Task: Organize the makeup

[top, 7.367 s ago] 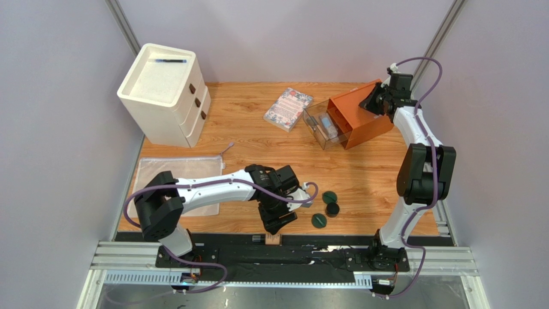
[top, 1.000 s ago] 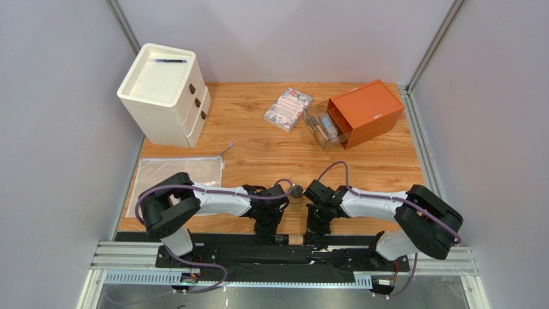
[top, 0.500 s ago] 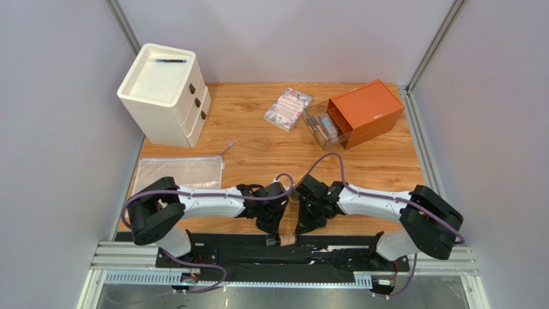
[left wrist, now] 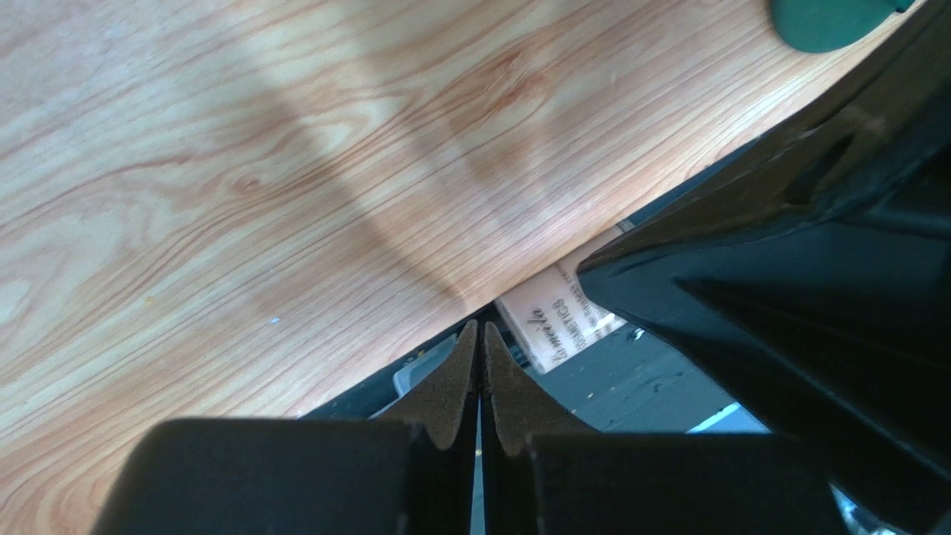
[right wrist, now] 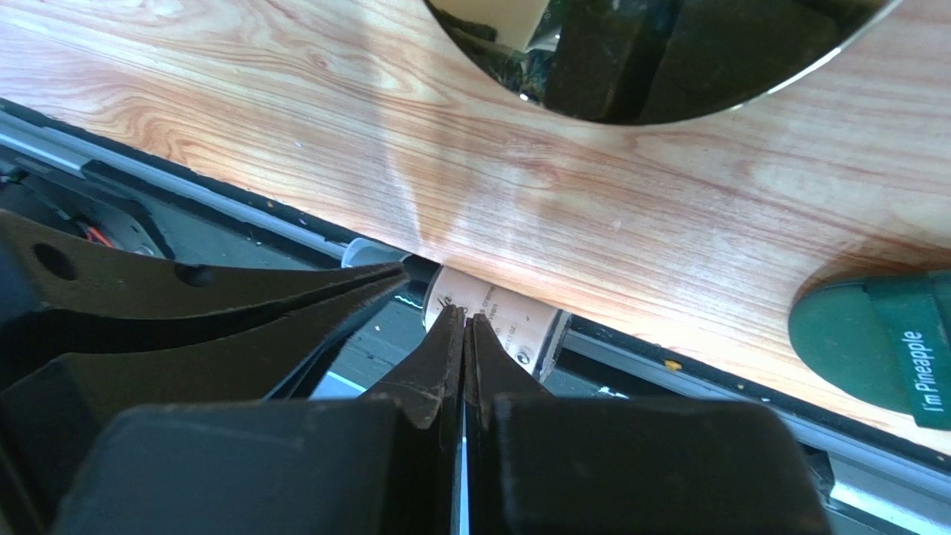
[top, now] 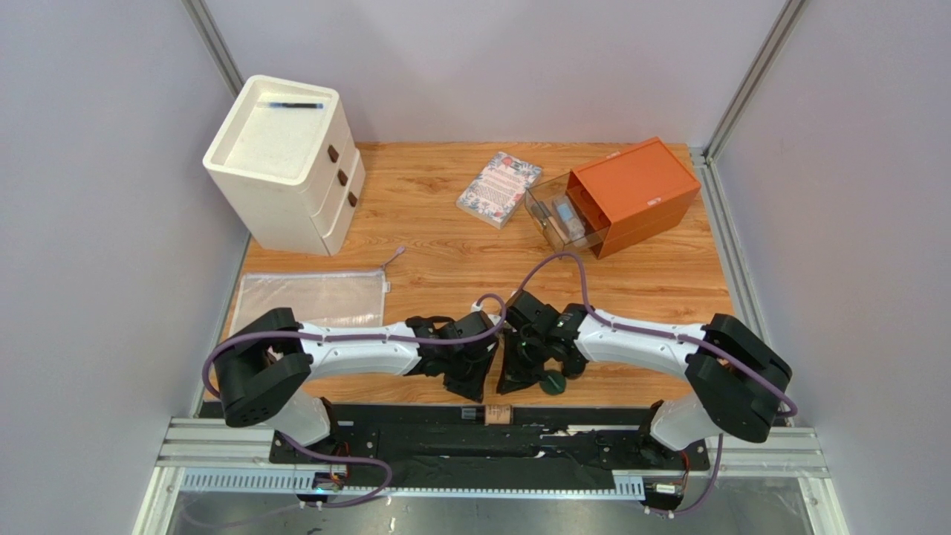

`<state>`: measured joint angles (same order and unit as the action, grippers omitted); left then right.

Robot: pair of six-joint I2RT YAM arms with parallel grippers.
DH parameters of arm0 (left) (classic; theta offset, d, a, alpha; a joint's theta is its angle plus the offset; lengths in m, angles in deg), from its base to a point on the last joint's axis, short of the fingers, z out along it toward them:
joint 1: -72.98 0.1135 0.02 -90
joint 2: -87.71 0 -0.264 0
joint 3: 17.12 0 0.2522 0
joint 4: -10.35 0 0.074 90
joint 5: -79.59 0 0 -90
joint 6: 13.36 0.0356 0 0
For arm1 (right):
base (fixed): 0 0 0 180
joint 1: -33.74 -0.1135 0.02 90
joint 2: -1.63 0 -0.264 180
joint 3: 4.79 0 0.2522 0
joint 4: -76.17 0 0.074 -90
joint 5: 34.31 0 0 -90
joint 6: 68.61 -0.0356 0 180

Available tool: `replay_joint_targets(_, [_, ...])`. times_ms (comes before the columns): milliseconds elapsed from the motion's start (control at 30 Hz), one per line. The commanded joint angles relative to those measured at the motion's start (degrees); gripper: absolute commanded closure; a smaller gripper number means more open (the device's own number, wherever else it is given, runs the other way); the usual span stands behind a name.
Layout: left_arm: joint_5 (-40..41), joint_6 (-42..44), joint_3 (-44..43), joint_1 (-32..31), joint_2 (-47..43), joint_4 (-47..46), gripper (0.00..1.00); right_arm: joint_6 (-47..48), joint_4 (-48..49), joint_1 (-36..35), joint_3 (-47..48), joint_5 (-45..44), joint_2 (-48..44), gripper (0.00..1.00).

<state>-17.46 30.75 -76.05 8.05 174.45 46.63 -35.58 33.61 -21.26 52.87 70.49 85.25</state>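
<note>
Looking down from the top camera: both arms bend inward, low over the near edge of the counter. Left fingers and right fingers sit just beside each other, tips toward the bases. One tube lies off the wood on the black base rail, just past the counter's edge and between the two arms. A green disc rests on the wood just beside the right fingers. On the far side is an orange box with a clear drawer sticking out (small pale items inside, too small to sort). A floral booklet lies near it. A white drawer unit has a black pen on top, and a mesh pouch lies flat at the left.

Left wrist: left fingers are pressed tip to tip, nothing between them. Just beyond the tips the tube lies below the counter's edge, printed label up, partly hidden by the right arm's dark body. A sliver of the green disc shows at the top right.

Right wrist: right fingers are closed tight and empty, tips aimed at the tube lying along the edge over the rail. The green disc, lettered "I'm Pineapple", sits on the wood at right. A round mirrored compact lies on the counter at the top, reflecting dark arm parts.
</note>
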Motion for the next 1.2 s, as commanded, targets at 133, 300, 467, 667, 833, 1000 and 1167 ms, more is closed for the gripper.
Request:
replay_joint_targets(133, [2.13, 7.55, -0.80, -0.55, -5.61, 2.96, 0.83, 3.62, -5.65, -0.46, 3.56, -1.89, 0.06, 1.00])
replay_joint_targets(300, [-1.20, 15.10, 0.69, -0.64, -8.34, 2.00, 0.74, 3.80, -7.33, -0.46, 2.16, -2.07, -2.93, 1.00])
replay_joint_targets(467, [-3.24, 19.17, 1.74, -1.43, -9.22, -0.10, 0.71, 2.75, -7.59, -0.46, -0.91, -1.36, -3.54, 1.00])
replay_joint_targets(667, [-3.76, 20.05, 6.04, -1.52, -12.19, -4.06, 0.71, -3.57, -1.54, 0.25, -7.59, 2.32, -6.53, 1.00])
replay_joint_targets(833, [-1.92, 20.84, 9.83, -1.69, -15.54, -7.92, 0.70, -7.36, 6.02, 2.79, -14.80, 4.88, -9.96, 1.00])
replay_joint_targets(1000, [-2.18, 24.17, 12.47, -2.13, -16.25, -10.91, 0.70, -9.12, 10.16, 3.85, -17.09, 6.55, -9.35, 1.00])
replay_joint_targets(1167, [-5.33, 28.39, 12.82, -2.13, -14.24, -13.64, 0.69, -10.62, 14.11, 4.29, -18.94, 8.21, -7.59, 1.00])
